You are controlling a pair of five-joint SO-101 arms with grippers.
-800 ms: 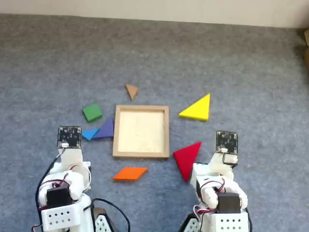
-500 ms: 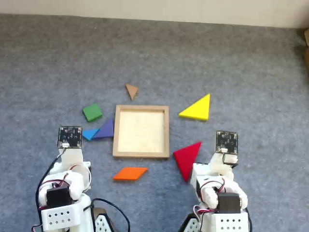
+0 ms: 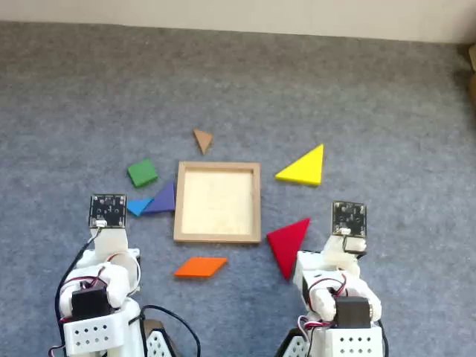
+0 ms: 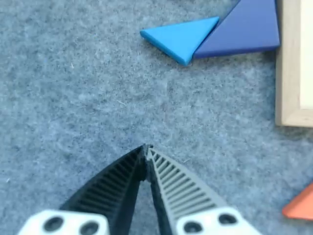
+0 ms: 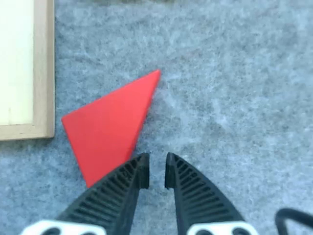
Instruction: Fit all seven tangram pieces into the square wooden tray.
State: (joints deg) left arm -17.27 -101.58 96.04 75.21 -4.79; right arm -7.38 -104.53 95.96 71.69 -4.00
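Observation:
The square wooden tray [image 3: 217,202] lies in the middle with nothing in it. Around it lie a brown triangle [image 3: 202,139], a green square [image 3: 142,172], a blue triangle [image 3: 137,206] touching a purple triangle [image 3: 162,199], an orange parallelogram [image 3: 200,267], a red triangle [image 3: 288,244] and a yellow triangle [image 3: 303,167]. My left gripper [image 4: 146,149] is shut and holds nothing, over bare carpet short of the blue triangle [image 4: 181,36]. My right gripper [image 5: 156,164] is shut but for a thin slit, holding nothing, at the edge of the red triangle [image 5: 107,127].
Grey carpet covers the whole table. The left arm [image 3: 100,275] and right arm [image 3: 338,282] stand at the near edge, either side of the orange piece. A tray corner [image 4: 288,98] and the orange piece's tip [image 4: 301,205] lie near the left gripper.

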